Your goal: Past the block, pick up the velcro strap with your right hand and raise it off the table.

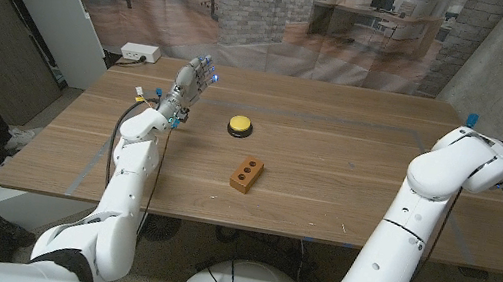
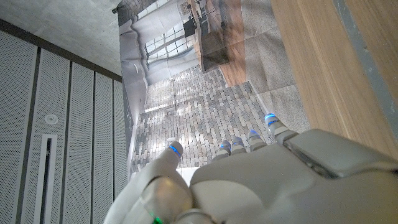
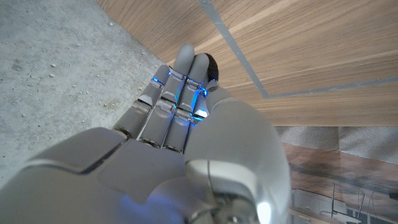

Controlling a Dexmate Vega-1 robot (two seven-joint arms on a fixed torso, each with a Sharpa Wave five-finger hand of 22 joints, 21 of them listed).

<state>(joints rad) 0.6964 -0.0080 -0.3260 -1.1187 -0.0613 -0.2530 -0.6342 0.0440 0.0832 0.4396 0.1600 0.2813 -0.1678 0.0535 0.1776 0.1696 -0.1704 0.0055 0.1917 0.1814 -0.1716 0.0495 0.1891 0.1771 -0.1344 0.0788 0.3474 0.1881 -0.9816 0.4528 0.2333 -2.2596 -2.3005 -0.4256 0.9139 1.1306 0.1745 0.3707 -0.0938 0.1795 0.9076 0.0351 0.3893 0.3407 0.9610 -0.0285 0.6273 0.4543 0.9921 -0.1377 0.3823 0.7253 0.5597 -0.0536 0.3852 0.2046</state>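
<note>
Lifting step: right hand [image 3: 180, 155] fingers [image 3: 186, 68] curled, grasping strap, over wooden bench [image 1: 327, 173]. Next: hold strap up beyond orange rectangular block [image 1: 246, 175].

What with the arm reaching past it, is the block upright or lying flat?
Lying flat: the block rests on a broad face, its three holes facing up.

Glossy white arms, grey robot hand [image 3: 180, 155] with blue-lit fingers [image 3: 168, 93], black cables.
</note>
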